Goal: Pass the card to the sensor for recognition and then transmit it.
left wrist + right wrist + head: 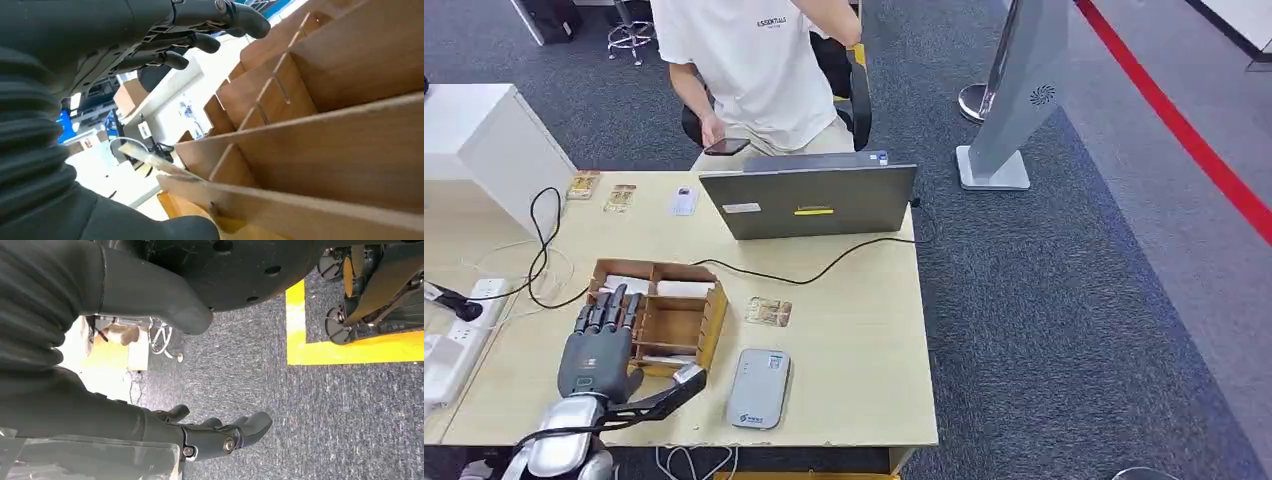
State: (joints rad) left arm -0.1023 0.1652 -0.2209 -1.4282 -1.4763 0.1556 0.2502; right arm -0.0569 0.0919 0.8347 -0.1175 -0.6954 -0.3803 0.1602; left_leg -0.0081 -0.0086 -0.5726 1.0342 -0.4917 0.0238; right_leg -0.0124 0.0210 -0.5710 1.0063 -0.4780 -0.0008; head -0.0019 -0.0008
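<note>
My left hand (pixel 599 345) hovers over the near left part of a wooden divider box (pixel 714 310) on the desk, fingers stretched over the compartments, thumb spread to the right, nothing in it. The left wrist view shows those fingers (pixel 200 42) above the box's slats (pixel 325 140). White cards (pixel 682 289) lie in the box's far compartments. A single card (pixel 768 311) lies flat on the desk right of the box. The grey sensor device (pixel 759 388) lies near the front edge. My right hand (pixel 210 435) hangs over the carpet, fingers apart and holding nothing.
A laptop (pixel 809 200) stands at the back of the desk with a black cable (pixel 824 268) running across. Three more cards (pixel 620 197) lie at the back left. A person (pixel 754 70) holding a phone sits behind the desk. A power strip (pixel 454 345) lies at left.
</note>
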